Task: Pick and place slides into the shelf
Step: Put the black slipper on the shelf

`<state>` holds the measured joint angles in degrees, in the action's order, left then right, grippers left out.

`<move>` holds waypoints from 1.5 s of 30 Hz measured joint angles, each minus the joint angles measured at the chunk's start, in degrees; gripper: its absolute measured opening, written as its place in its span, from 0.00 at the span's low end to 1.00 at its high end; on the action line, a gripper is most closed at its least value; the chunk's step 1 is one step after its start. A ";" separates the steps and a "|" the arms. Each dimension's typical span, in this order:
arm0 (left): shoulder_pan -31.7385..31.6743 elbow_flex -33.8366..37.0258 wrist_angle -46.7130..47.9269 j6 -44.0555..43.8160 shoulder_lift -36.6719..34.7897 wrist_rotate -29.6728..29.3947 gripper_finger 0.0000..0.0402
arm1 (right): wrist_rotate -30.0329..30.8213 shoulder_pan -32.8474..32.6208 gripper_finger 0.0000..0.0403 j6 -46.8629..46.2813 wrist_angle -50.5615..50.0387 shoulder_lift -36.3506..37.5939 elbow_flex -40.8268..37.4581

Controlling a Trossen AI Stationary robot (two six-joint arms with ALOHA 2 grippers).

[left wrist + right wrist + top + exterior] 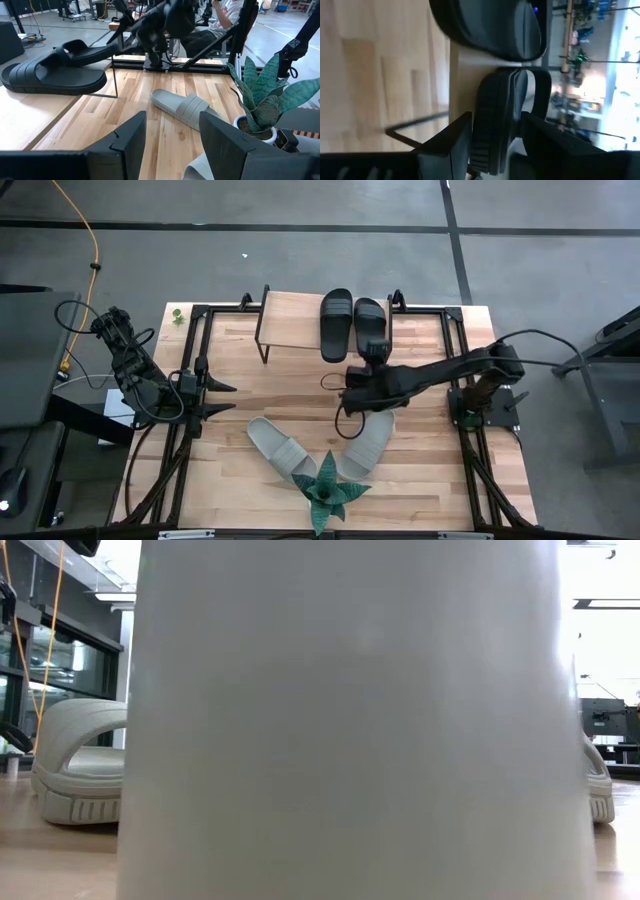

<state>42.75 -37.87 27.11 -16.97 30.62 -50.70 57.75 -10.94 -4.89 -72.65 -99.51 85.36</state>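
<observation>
The shelf (292, 321) stands at the table's far side. One black slide (337, 323) lies on its plank top. A second black slide (371, 328) lies beside it at the shelf's right end, and my right gripper (372, 366) is at its near end, part open around it. Two pale grey-beige slides (279, 448) (368, 444) lie flat on the table near the middle; the low view shows them too (80, 772) (598, 790). My left gripper (222, 399) (172, 135) waits open at the table's left side. My right gripper has the second black slide's near end (492, 131) between its fingers, not yet closed across the thick sole. One finger (452, 145) is under the sole and the other finger (542, 142) is on the footbed side. The fingers come slanting down from the table's near side, along the slide. The slide's far part lies over the shelf top (462, 57).
A green spiky plant (326, 492) in a white pot (350, 720) stands at the near edge between the pale slides and blocks most of the low view. Dark frame rails (190, 380) run along the table's left and right sides. Bare wood lies left of the shelf.
</observation>
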 joint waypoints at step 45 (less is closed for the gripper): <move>-0.01 0.00 -0.45 -0.04 -0.01 0.01 0.42 | -24.23 1.76 0.01 0.44 7.81 3.07 0.05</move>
<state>42.74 -37.87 26.66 -17.02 30.61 -50.69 33.52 -9.19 -4.45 -64.84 -96.44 85.41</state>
